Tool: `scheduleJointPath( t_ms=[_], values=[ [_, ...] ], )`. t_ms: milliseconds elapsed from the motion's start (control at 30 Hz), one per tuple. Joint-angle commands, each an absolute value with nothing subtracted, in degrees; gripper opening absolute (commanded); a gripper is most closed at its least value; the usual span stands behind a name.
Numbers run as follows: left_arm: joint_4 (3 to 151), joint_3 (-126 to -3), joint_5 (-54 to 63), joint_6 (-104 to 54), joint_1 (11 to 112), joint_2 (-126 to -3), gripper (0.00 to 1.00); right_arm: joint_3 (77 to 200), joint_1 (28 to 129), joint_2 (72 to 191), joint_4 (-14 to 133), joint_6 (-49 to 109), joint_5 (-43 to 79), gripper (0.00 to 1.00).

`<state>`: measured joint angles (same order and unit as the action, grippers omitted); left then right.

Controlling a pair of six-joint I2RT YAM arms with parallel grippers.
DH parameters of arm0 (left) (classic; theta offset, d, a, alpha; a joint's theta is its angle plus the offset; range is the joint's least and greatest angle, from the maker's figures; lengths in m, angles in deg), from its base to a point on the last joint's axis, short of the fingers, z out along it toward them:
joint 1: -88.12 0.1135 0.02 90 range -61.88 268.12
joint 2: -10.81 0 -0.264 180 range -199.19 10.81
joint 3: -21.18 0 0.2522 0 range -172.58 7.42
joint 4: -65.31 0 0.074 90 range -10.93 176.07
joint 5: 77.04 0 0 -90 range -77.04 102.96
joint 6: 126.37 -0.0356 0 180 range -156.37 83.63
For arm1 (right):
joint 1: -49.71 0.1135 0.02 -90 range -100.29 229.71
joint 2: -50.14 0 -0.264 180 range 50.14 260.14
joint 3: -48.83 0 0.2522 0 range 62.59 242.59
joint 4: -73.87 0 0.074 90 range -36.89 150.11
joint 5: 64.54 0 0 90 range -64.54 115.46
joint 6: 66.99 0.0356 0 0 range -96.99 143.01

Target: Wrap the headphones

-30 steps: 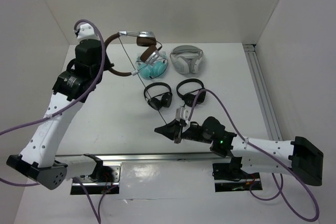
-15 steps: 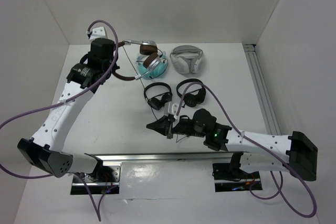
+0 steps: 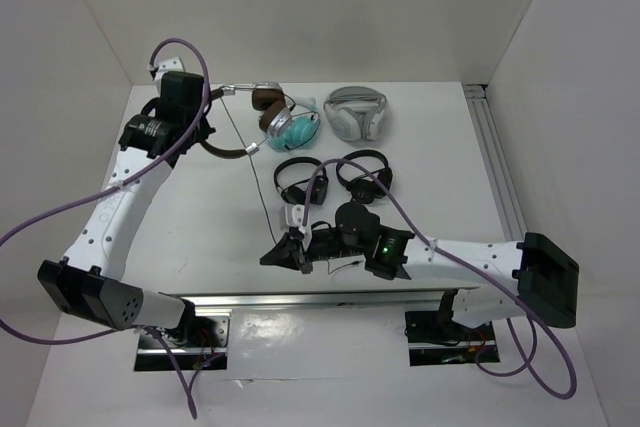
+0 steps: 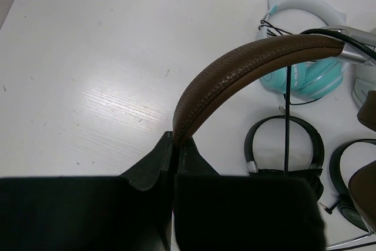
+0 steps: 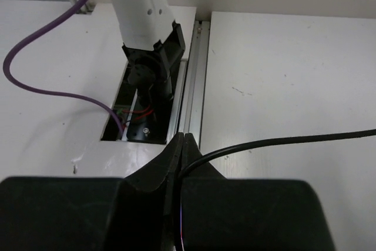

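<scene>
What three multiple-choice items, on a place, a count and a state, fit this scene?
1. The left gripper grips: A) the brown headband B) a teal cup C) nothing
2. All-black pairs on the table: A) one B) two C) four
3. The right gripper is: A) open B) shut on the thin black cable C) shut on a white pair
Answers: 1A, its fingers clamp the leather band; 2B, two lie side by side; 3B, the cable leaves its closed fingers.

Top: high above near edge, whole table seen.
Left wrist: close, downward; shares headband with top.
Right wrist: close, toward near rail.
</scene>
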<state>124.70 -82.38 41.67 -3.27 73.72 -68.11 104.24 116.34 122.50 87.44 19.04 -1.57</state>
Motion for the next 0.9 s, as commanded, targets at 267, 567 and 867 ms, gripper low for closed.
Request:
scheduleJointPath(
  t_ms=[267,567,867],
  values=[
    [118.53,-83.9,39.94,0.54,76.78,-67.77,0.0,109.26,118.44,125.29,91.31,20.38,-11.19,0.0],
    [118.53,-81.53,50.48,-4.64,69.32,-68.99,0.0,117.86,118.44,119.57,73.67,12.12,1.89,0.0],
    [123.97,-82.58,43.9,-13.96,62.47,-71.37,0.0,128.06,118.44,119.57,57.22,3.5,20.69,0.0]
  ],
)
